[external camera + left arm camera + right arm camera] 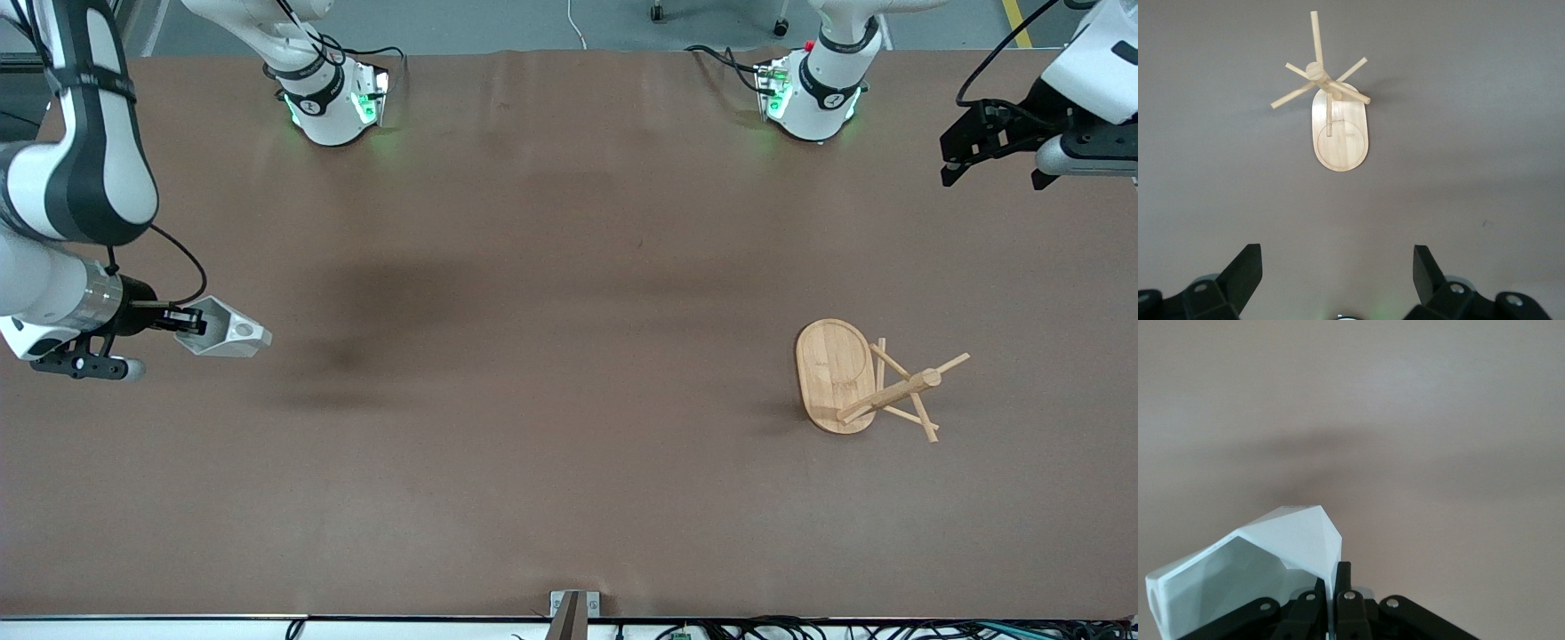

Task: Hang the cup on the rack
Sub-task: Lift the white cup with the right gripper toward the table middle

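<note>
White cup (227, 330) at the frame's mid-left edge, pinched by its rim in the right gripper (182, 322), arm bent low. Left gripper (996, 147) waits upper right, fingers spread. Rack (858, 382) stands lower right.

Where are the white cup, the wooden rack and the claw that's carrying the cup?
cup (227, 329): front view, on its white faceted side.
rack (834, 369): front view, on its flat oval base.
right gripper (184, 321): front view, between the fingertips shut on the cup's wall.
</note>
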Controlling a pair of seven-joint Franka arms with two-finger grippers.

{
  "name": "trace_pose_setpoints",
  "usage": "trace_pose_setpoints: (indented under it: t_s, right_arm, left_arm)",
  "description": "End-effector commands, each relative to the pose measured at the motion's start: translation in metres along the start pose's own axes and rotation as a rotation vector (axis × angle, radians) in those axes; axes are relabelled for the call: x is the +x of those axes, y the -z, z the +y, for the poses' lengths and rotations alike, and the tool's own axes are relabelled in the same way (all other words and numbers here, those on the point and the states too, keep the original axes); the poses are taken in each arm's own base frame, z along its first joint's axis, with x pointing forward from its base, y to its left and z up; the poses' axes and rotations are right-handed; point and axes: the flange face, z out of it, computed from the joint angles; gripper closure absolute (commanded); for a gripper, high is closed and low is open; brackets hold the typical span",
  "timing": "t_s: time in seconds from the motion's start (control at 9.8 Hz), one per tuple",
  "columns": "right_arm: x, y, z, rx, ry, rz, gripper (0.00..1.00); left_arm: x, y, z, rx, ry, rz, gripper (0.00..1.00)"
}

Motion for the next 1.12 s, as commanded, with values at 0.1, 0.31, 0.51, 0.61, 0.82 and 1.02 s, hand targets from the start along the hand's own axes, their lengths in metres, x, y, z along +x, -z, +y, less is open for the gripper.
trace_pose_setpoints:
  t_s: [0.1,0.31,0.51,0.61,0.82,1.02]
  right_arm:
    - [-0.02,-0.015,-0.076,0.397,-0.008,-0.154,0.98]
    - [-0.031,-0.017,-0.129,0.672,-0.005,-0.215,0.98]
    - [-0.048,-0.022,-0.178,0.827,-0.016,-0.242,0.98]
    - [-0.056,-0.025,-0.202,0.878,-0.018,-0.246,0.98]
    - [-0.075,-0.036,-0.257,0.985,-0.012,-0.2,1.0]
    - [-0.092,-0.06,-0.272,1.092,0.094,-0.172,1.0]
  left_arm:
    - [-0.006,0.001,0.056,-0.007,-0.115,-0.009,0.0]
    - [-0.017,0.004,0.111,-0.088,-0.244,-0.014,0.0]
    - [-0.016,-0.007,0.167,-0.214,-0.431,-0.005,0.0]
    - [-0.019,-0.01,0.199,-0.257,-0.488,0.017,0.0]
    - [-0.013,-0.027,0.256,-0.33,-0.667,0.095,0.0]
    - [0.018,-0.054,0.289,-0.441,-0.854,0.16,0.0]
